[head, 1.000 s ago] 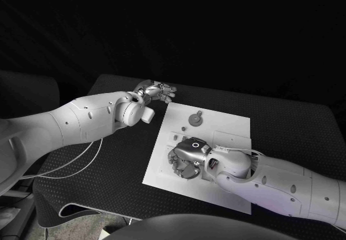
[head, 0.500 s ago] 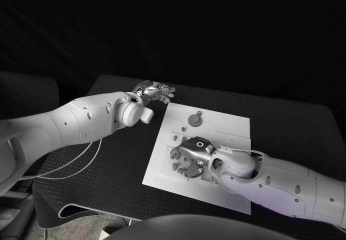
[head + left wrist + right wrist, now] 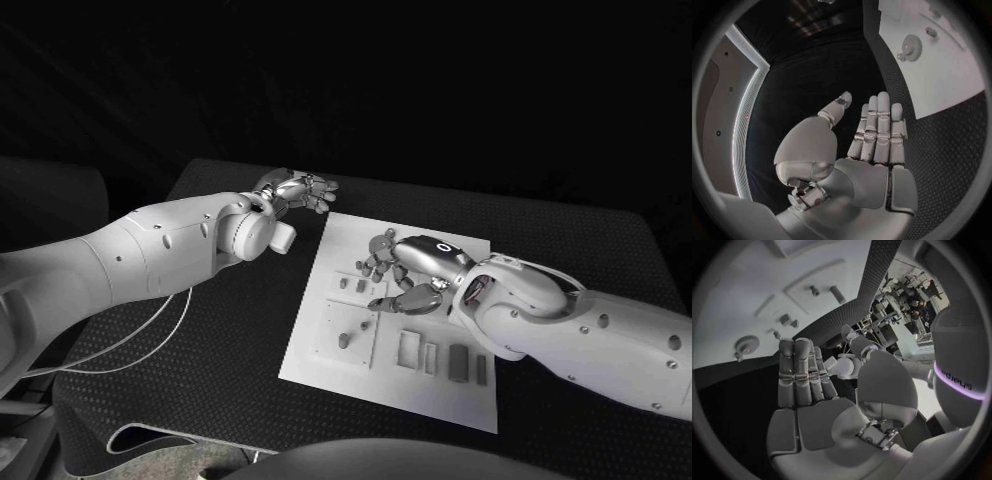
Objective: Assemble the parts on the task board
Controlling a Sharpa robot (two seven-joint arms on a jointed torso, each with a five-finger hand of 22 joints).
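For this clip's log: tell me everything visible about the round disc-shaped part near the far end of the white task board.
The round grey disc-shaped part lies flat on the white task board near its far end. It has a raised hub at its centre and a small tab jutting from its rim. It looks like matte plastic. In the left wrist view nothing touches it; in the head view the right hand hovers over that area with fingers spread, so contact cannot be told there.

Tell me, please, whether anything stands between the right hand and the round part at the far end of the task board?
Nothing visible does. The right hand hovers open over the task board, and the round part lies on bare board just beside its fingers, with no other piece between them.
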